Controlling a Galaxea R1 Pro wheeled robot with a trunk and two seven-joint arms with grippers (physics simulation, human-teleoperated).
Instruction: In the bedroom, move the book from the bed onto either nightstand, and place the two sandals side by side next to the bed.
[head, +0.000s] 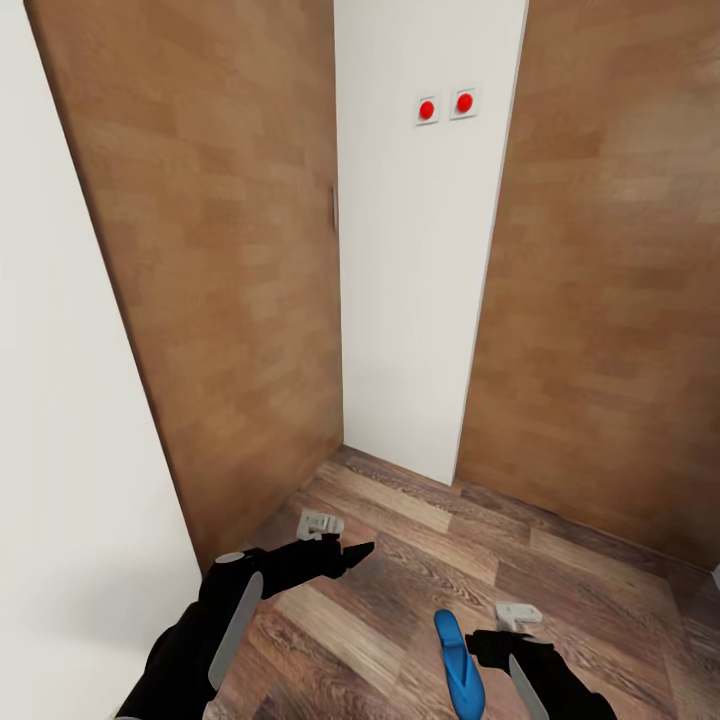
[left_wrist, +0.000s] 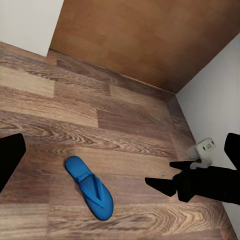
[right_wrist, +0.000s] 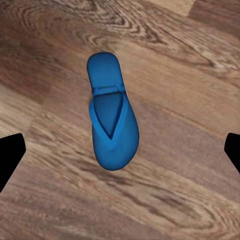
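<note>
Your head camera faces a corner: white wall panel (head: 420, 250) with two red buttons (head: 445, 105) between wood-clad walls (head: 220, 250); plank floor (head: 400, 600) below. One blue sandal (head: 458, 668) lies flat on the floor just beside your right gripper (head: 478, 647); the right wrist view has it (right_wrist: 111, 120) centred between two dark fingertips (right_wrist: 10, 155) standing wide apart, not touching it, so that pincer is apart. Your left gripper (head: 350, 552) points forward above the floor; its fingers stand wide apart, carrying nothing. Left wrist view shows the same sandal (left_wrist: 90, 187) near the right arm (left_wrist: 200, 182).
</note>
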